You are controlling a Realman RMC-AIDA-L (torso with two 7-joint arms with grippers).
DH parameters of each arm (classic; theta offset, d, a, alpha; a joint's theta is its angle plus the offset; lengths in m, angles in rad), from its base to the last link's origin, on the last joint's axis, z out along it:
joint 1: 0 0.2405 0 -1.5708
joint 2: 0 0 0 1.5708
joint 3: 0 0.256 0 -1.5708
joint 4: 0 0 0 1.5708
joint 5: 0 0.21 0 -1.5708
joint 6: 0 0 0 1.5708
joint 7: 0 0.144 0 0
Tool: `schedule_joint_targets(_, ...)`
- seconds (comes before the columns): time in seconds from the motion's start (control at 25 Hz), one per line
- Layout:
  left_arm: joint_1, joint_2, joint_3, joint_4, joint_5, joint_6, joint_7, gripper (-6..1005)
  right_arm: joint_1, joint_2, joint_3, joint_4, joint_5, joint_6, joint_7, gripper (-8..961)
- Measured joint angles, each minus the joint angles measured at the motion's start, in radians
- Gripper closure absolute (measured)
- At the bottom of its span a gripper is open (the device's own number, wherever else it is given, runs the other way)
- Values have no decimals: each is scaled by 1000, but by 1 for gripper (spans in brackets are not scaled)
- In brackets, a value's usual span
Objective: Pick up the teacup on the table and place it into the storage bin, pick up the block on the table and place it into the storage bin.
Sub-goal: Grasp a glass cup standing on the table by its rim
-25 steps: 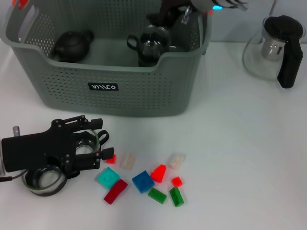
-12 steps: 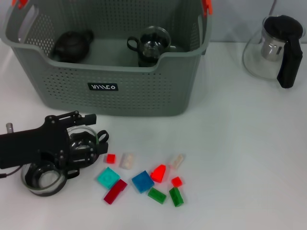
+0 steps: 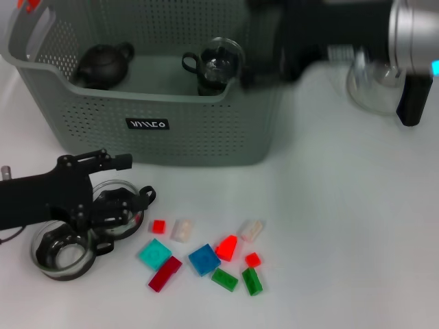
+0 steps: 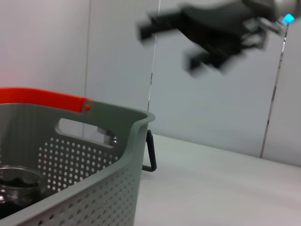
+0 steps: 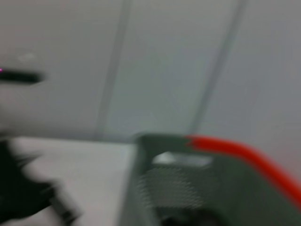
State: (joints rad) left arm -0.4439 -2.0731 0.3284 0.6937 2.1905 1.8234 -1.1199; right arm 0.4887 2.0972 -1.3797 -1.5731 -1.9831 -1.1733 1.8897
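Note:
A glass teacup [image 3: 115,205] with a dark handle stands on the white table, left of several small coloured blocks [image 3: 204,259]. My left gripper [image 3: 129,192] lies low over this teacup, open. A second glass cup [image 3: 62,252] sits under the same hand, nearer the front. The grey-green storage bin [image 3: 158,127] at the back holds a dark teapot [image 3: 103,64] and a glass cup [image 3: 218,63]. My right arm [image 3: 329,31] shows blurred over the bin's right end. Its gripper [image 4: 207,37] also appears blurred in the left wrist view.
A glass kettle [image 3: 408,82] with a black handle stands at the back right, partly behind my right arm. The bin's orange handle clip shows in the left wrist view [image 4: 42,98] and right wrist view [image 5: 235,150]. Bare white table lies right of the blocks.
My left gripper has slid left while the teacup's handle stayed in place. My right arm has swung into view over the bin's right end.

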Motion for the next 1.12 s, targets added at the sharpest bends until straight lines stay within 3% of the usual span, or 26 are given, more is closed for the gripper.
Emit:
schedule_joint_targets(0.2, 1, 0, 6, 80, 8, 4, -75, 201, -93, 1, -1, 10, 84, -206, -129, 4)
schedule_joint_targets(0.4, 10, 2, 11, 206, 60, 18, -177, 202, -131, 2, 1, 88, 107, -308, -178, 8)
schedule_joint_targets(0.88, -25, 11, 23, 507, 312, 20, -456, 202, -68, -2, 20, 280, 96, -328, -223, 8)
schedule_joint_targets(1.12, -31, 3, 126, 636, 441, 28, -582, 203, -5, -2, 38, 361, 86, -326, -225, 8)
